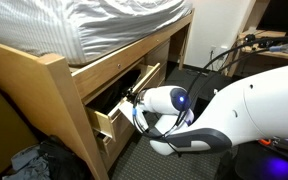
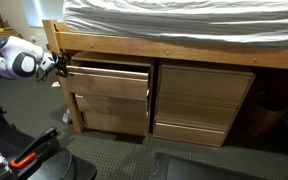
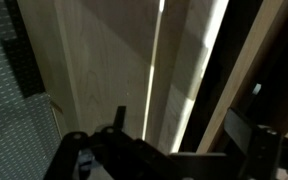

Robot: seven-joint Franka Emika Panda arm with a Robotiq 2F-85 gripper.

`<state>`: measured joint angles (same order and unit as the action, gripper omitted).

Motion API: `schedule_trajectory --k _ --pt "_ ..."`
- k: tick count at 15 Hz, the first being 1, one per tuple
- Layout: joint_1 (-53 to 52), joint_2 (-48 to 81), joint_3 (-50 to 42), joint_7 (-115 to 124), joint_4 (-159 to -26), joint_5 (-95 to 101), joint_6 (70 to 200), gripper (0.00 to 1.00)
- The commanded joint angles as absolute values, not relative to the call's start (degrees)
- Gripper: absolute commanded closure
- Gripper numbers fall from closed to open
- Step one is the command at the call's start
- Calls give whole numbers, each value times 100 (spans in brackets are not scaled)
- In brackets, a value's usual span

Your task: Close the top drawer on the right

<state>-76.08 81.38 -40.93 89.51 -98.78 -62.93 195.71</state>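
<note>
The top drawer (image 2: 109, 80) of pale wood stands pulled out from under the bed, in the drawer stack nearest the bed post. Its dark inside shows in an exterior view, behind its front panel (image 1: 111, 122). My gripper (image 1: 134, 97) is at the front panel, close to the post end of the drawer (image 2: 59, 63). In the wrist view the gripper (image 3: 184, 140) is open, its dark fingers (image 3: 119, 122) wide apart with the top edge of the drawer's front panel between them. Pale wood panelling (image 3: 114, 60) fills the wrist view just ahead. Whether a finger touches the wood I cannot tell.
The bed rail (image 2: 184, 50) and square post (image 1: 59, 100) sit right above and beside the drawer. Lower drawers (image 2: 109, 118) and a shut drawer stack (image 2: 204, 100) are alongside. Clothes (image 1: 24, 160) lie on the carpet; cables (image 1: 224, 55) hang behind the arm.
</note>
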Motion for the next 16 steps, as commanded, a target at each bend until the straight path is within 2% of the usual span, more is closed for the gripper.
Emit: schedule_trajectory --k 1,3,7,9,10,16 --pt "-7166 7293 -3700 8554 -10103 -5666 19218 0" --pt "-6982 7011 -3532 8442 -10170 -5359 19070 0" --pt "-6230 6143 -2646 7741 -10369 -4914 19145 0" --pt "-6121 5881 -2529 7648 -10651 -4737 18974 0" --pt "-6380 6467 -2847 7955 -10191 -4961 19155 0" --pt "-5965 5817 -2380 7515 -10598 -4625 19001 0"
